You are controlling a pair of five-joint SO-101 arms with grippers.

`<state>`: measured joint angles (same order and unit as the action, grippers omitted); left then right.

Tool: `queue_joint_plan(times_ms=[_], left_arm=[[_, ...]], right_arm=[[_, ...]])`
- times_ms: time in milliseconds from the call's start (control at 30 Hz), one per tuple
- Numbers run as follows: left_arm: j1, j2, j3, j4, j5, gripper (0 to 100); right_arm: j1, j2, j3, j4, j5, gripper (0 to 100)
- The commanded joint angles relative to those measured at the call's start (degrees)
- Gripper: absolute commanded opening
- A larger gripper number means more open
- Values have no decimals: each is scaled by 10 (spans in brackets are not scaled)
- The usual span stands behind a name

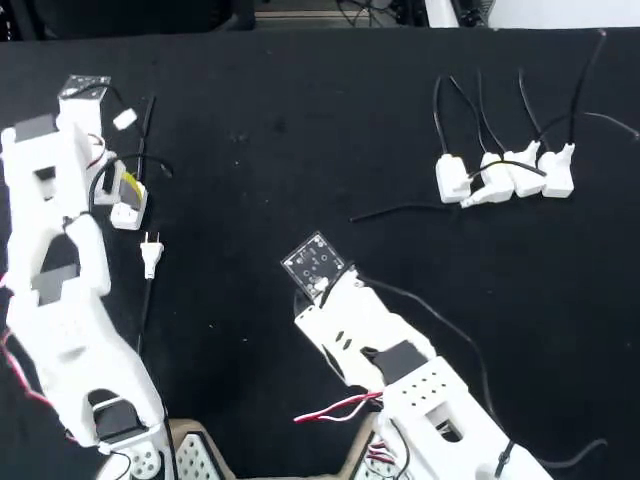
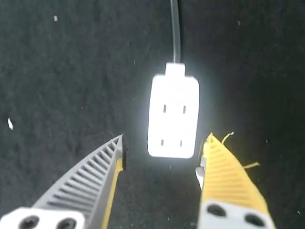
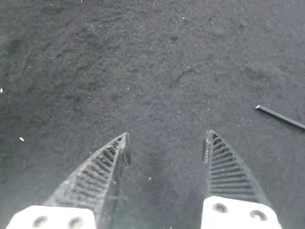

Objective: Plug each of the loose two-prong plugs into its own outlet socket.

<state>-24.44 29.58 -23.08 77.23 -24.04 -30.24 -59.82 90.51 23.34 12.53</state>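
Note:
A white outlet socket with two pairs of slots lies flat on the black mat, its black cord leading away. My left gripper hangs open just above the socket's near end, yellow-lined fingers on either side, nothing held. In the high view this socket is at the far left, with the left gripper over it. A loose white two-prong plug on a black cord lies just beside it, toward the front. My right gripper is open over bare mat near the table's middle.
A cluster of white plugs and sockets with black cords sits at the back right. A thin black cable trails from it toward the middle, and its end lies ahead of the right gripper. The right arm crosses the front centre.

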Motion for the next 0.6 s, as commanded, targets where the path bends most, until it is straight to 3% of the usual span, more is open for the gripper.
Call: queue_joint_plan(times_ms=[0, 267, 567], left_arm=[[7, 60, -152, 40, -12, 271], [6, 225, -404, 162, -47, 272], [22, 369, -574, 202, -47, 267]], right_arm=[[2, -15, 0, -14, 11, 237], [2, -15, 0, -14, 11, 237], [1, -15, 0, -14, 11, 237]])
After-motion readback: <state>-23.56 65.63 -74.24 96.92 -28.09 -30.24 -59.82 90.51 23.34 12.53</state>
